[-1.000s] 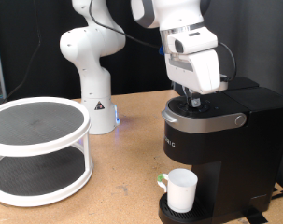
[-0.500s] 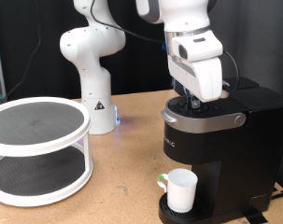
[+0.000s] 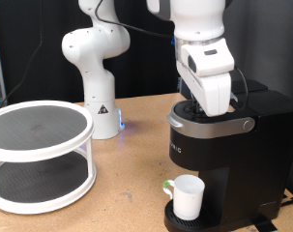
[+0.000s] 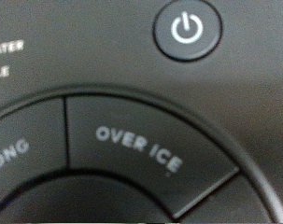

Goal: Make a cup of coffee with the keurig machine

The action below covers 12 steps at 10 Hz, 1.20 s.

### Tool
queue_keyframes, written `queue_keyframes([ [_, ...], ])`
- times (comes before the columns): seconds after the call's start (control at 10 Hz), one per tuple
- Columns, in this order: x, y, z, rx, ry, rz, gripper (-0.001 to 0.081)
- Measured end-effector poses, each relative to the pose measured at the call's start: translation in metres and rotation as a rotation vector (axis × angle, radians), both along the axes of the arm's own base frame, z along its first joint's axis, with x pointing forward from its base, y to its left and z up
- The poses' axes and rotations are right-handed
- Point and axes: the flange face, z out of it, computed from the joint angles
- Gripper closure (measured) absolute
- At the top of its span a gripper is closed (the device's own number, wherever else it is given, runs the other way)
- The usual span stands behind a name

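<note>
End effector atop keurig machine — cup below

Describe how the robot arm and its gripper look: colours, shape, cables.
The arm has glossy white, rounded segments. The gripper sits under a boxy white hand housing with dark trim; its fingers are hidden. A black cable loops along the arm's upper links to the wrist.

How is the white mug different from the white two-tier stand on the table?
The mug is small and white with a green patch on the handle; the two-tier stand is far wider, with dark grey shelf surfaces. The mug sits on the Keurig machine's drip tray, while the stand rests on the table toward the exterior view's left. Both are white and round.
</note>
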Motion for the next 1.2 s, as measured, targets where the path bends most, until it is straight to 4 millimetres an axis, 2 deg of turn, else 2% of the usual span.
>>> queue_keyframes([
  [0.4, 0.0, -0.002, 0.0, 0.061, -0.052, 0.025, 0.0799],
  [0.7, -0.009, -0.007, 0.002, 0.149, -0.098, 0.073, 0.0799],
  [1.2, -0.028, -0.015, 0.036, 0.205, -0.161, 0.087, 0.0799],
])
